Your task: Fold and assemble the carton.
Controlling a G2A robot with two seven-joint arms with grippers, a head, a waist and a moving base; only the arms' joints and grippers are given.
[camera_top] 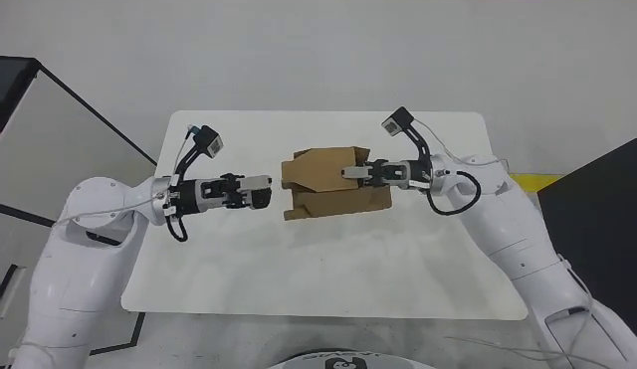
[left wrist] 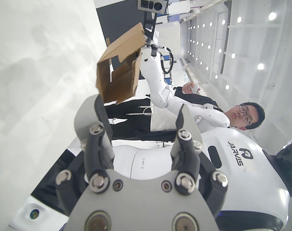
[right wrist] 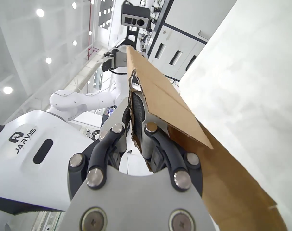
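A brown cardboard carton (camera_top: 333,184), partly unfolded with loose flaps, is held above the middle of the white table (camera_top: 328,279). My right gripper (camera_top: 351,173) is shut on one of its panels from the right side; in the right wrist view the fingers (right wrist: 136,111) pinch the cardboard (right wrist: 160,102) edge between them. My left gripper (camera_top: 269,192) stands open just left of the carton, apart from it. In the left wrist view its fingertips (left wrist: 184,116) are spread wide and the carton (left wrist: 122,70) hangs a short way ahead.
A black frame (camera_top: 60,100) stands off the table's left side and a dark panel (camera_top: 597,200) at the right. The table's front half is bare white surface.
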